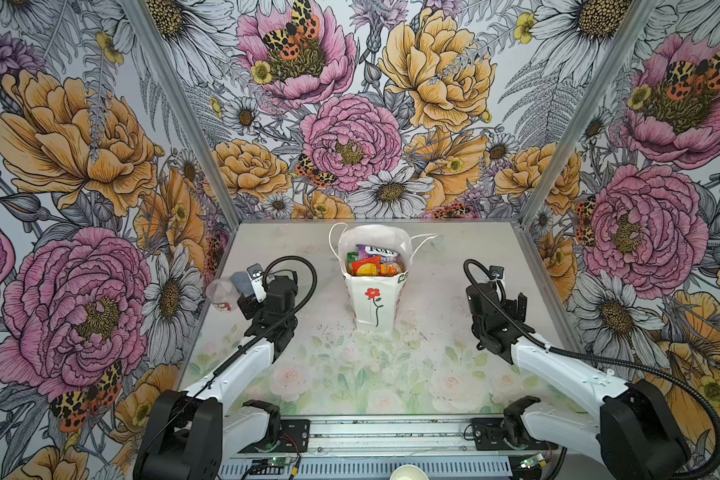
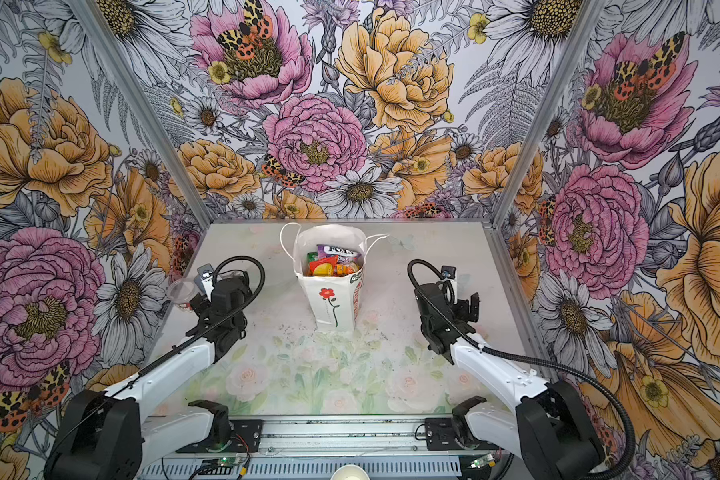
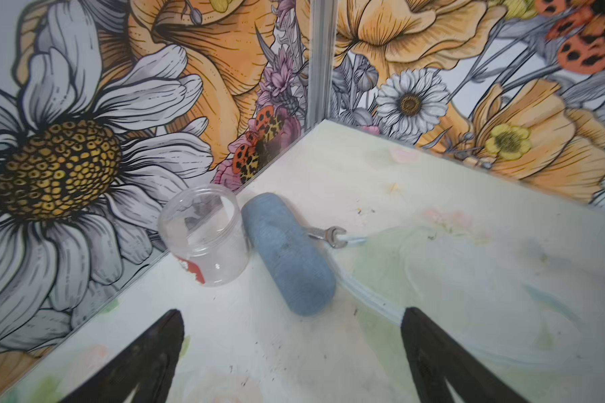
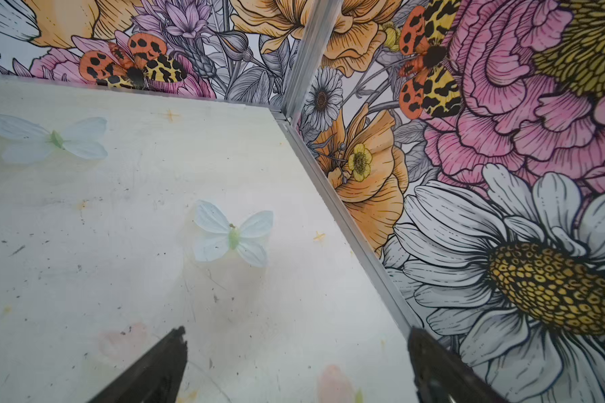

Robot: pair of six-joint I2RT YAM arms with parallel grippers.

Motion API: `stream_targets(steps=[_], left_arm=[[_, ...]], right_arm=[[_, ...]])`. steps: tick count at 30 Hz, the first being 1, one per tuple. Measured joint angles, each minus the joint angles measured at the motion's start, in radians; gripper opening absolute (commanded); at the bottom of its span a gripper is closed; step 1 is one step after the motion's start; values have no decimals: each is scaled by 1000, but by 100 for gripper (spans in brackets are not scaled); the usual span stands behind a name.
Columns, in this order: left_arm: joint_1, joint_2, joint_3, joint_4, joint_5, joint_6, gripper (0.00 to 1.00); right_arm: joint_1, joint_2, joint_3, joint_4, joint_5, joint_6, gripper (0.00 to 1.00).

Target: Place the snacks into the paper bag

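The white paper bag (image 1: 385,309) (image 2: 344,307) with a red flower on its front stands upright at the back middle of the table. The snacks (image 1: 374,262) (image 2: 332,262) fill it to the rim: purple, green, red, yellow and orange packets show in its open mouth. My left gripper (image 1: 248,297) (image 2: 202,296) (image 3: 292,312) hangs open and empty well left of the bag, facing the far left corner. My right gripper (image 1: 514,303) (image 2: 468,301) (image 4: 297,329) is open and empty well right of the bag, over bare table near the right wall.
A clear plastic cup with a red label (image 3: 206,237) (image 1: 223,293) stands against the left wall. Beside it lie a blue-grey cylinder (image 3: 287,254) and a small wrench (image 3: 329,235). Patterned walls close the table on three sides. A paper cup rim (image 1: 406,473) shows at the front edge.
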Motion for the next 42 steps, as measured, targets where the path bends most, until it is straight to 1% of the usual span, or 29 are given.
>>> stream_targets(steps=[4, 6, 10, 12, 16, 19, 20, 22, 27, 29, 32, 35, 42], left_arm=[[69, -6, -82, 170, 111, 43, 99], [74, 47, -116, 258, 140, 84, 99], [77, 177, -134, 365, 212, 144, 99], [90, 216, -133, 419, 266, 178, 99], [114, 265, -117, 491, 348, 233, 99], [159, 363, -134, 671, 420, 240, 99], [181, 398, -138, 699, 443, 239, 99], [206, 426, -146, 702, 468, 237, 99], [206, 431, -147, 754, 504, 236, 99], [206, 431, -147, 765, 510, 236, 99], [206, 431, -147, 775, 515, 236, 99], [206, 431, -147, 779, 518, 236, 99], [204, 431, -147, 787, 519, 236, 99]], right_arm=[[-85, 50, -85, 198, -79, -68, 100], [-140, 85, -116, 269, -126, -98, 100], [-214, 98, -156, 391, -234, -138, 100], [-246, 98, -172, 467, -302, -155, 100], [-291, 114, -192, 592, -398, -183, 100], [-318, 141, -196, 663, -478, -195, 100], [-325, 146, -196, 678, -506, -197, 100], [-333, 153, -196, 700, -554, -198, 100], [-361, 154, -212, 758, -655, -192, 100], [-388, 184, -245, 853, -701, -177, 100], [-408, 307, -249, 935, -716, -162, 100], [-399, 384, -203, 880, -687, -143, 100], [-383, 381, -153, 870, -642, -133, 100]])
